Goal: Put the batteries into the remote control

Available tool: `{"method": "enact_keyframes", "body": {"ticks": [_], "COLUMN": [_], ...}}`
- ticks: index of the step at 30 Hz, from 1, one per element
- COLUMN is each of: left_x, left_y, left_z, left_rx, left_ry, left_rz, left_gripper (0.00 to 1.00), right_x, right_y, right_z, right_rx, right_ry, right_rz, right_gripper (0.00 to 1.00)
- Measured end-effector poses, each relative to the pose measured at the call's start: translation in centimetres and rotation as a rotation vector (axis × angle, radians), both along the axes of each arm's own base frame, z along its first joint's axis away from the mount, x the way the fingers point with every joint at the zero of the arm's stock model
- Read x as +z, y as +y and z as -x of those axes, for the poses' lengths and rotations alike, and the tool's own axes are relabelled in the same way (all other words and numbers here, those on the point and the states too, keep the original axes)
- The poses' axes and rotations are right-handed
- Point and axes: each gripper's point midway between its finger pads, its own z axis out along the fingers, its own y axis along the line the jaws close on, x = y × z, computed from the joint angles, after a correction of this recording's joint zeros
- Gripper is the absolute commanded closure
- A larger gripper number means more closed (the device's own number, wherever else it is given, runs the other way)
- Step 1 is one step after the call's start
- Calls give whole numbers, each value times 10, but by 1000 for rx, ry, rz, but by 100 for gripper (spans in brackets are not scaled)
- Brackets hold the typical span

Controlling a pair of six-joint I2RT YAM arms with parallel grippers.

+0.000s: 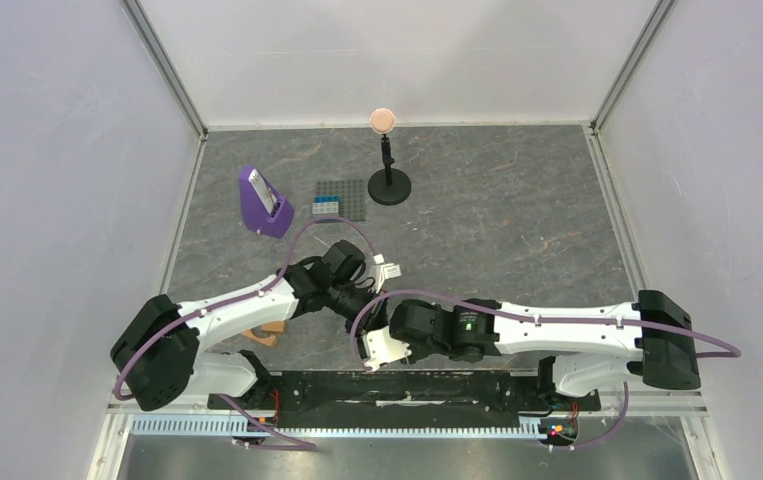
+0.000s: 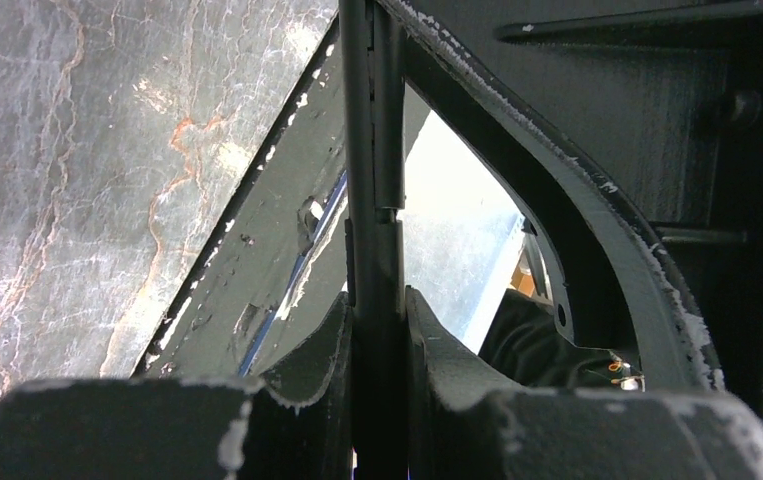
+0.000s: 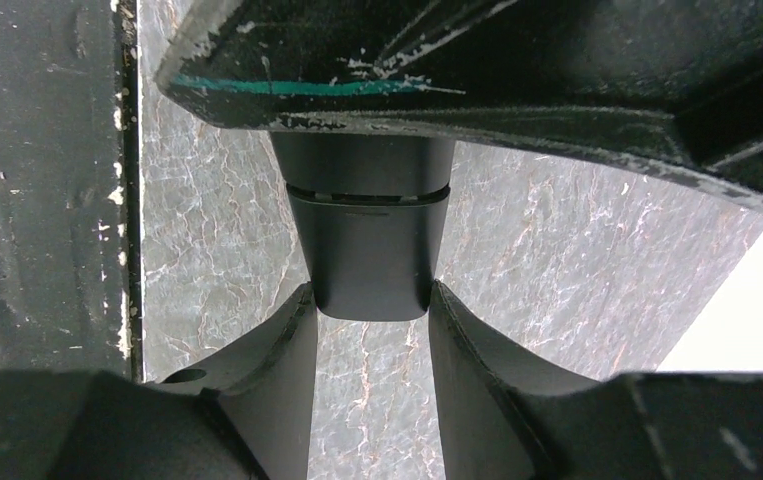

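Note:
The remote control (image 2: 372, 150) is a slim black bar that I see edge-on in the left wrist view. My left gripper (image 2: 377, 295) is shut on its broad faces. In the right wrist view its rounded end (image 3: 370, 255) sits between the tips of my right gripper (image 3: 370, 292), which is shut across its width. From above, the two grippers meet over the near middle of the table, the left (image 1: 359, 300) just behind the right (image 1: 385, 338). The batteries are out of view.
At the back left are a purple stand (image 1: 262, 202) and a grey studded baseplate (image 1: 345, 196) carrying blue bricks (image 1: 326, 207). A black stand with a peach ball (image 1: 384, 120) rises behind. Orange-tan blocks (image 1: 267, 330) lie under the left arm.

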Motion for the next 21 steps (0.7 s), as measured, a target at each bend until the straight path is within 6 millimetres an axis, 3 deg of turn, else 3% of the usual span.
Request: {"method": "enact_keyframes", "body": {"ticks": [11,21], "left_x": [-5,0], "left_y": [-2,-5], "left_z": [-6,-4], "left_rx": [14,6], "left_ry": [-2,15], "left_rz": [-25,-1], "left_gripper": [98,98], "right_x": [-6,0], "right_y": [-3,-4], "right_z": [-6,-2], "right_rx": [-24,-20], "right_ry": [-27,3], "right_rz": [52,69], "right_gripper": [82,74]}}
